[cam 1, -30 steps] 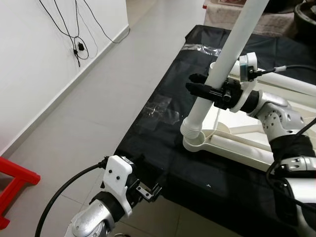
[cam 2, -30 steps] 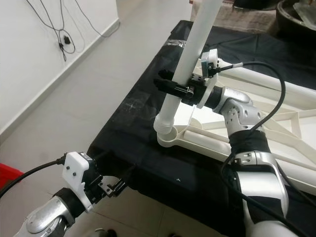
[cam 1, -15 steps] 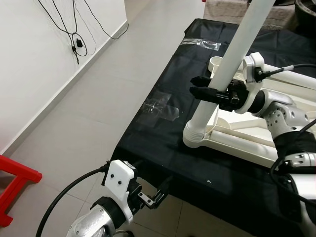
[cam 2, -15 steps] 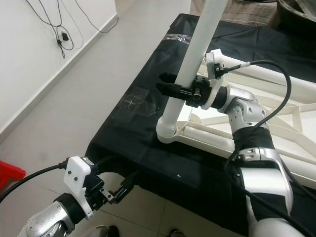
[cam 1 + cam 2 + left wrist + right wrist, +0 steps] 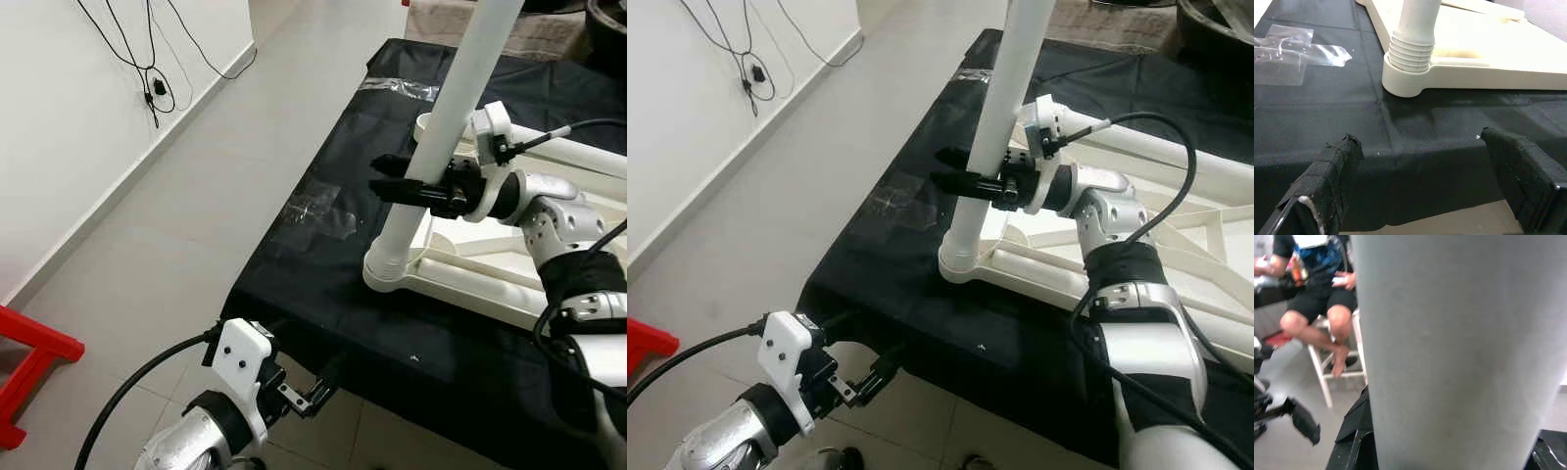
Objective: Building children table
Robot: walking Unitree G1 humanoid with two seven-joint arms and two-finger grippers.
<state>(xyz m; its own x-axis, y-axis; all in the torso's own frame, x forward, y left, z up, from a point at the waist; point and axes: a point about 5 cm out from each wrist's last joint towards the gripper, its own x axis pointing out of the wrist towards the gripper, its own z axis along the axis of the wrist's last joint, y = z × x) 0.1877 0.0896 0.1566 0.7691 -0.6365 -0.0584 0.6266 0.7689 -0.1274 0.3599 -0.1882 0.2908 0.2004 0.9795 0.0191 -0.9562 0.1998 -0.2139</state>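
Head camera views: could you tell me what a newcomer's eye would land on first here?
The tall white table leg, tilted and seated in a corner socket of the upturned white tabletop, with the right gripper shut around its middle. That sits on a black cloth with clear tape patches. The left gripper hovers open at the cloth's near edge.

White table leg (image 5: pixel 446 127) on black cloth (image 5: pixel 323 255), grey floor (image 5: pixel 176 225).

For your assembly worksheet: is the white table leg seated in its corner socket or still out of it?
Seated. The table leg stands with its ribbed lower end inside the socket of the white table frame, leaning slightly. The right gripper is clamped around it.
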